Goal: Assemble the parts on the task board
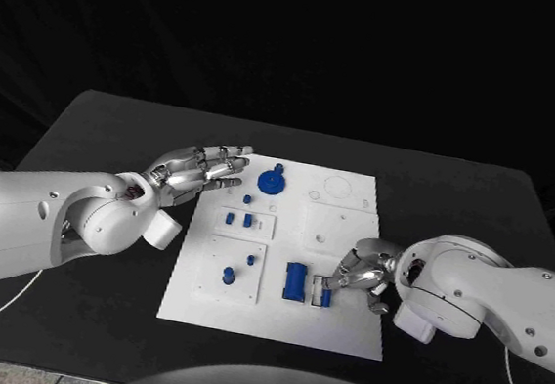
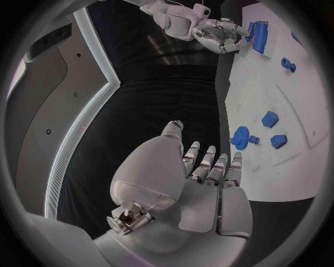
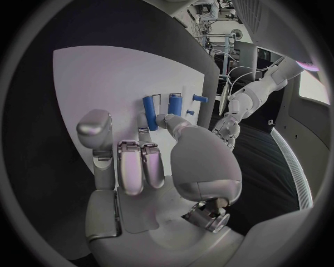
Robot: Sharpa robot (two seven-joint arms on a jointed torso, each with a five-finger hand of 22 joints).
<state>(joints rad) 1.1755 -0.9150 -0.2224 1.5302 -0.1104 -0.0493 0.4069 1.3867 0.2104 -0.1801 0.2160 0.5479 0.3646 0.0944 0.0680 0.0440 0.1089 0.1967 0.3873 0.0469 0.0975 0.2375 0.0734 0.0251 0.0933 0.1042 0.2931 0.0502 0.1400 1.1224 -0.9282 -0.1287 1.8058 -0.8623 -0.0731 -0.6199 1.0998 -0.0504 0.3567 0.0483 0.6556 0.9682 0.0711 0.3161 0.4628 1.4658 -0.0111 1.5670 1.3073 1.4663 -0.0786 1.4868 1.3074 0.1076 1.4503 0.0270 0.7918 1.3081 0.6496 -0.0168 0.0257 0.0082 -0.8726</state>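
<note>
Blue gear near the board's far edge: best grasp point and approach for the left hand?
Judging from the head view, take the blue gear by its rim, coming from above. It lies flat on the task board, so its sides give little to pinch; the fingers should close across the round edge. The left hand hovers open just beside it, and the right hand is busy at the near blue pieces.

Dim all round — darkness swallows the room behind the black table point(image 1: 115, 137), while the white task board point(image 1: 326, 333) stands bright, nearly washed out. Soft highlights glint on the left hand point(image 1: 199, 172). Both wrist views bend straight edges strongly, dark-rimmed and slightly blurred outward.
</note>
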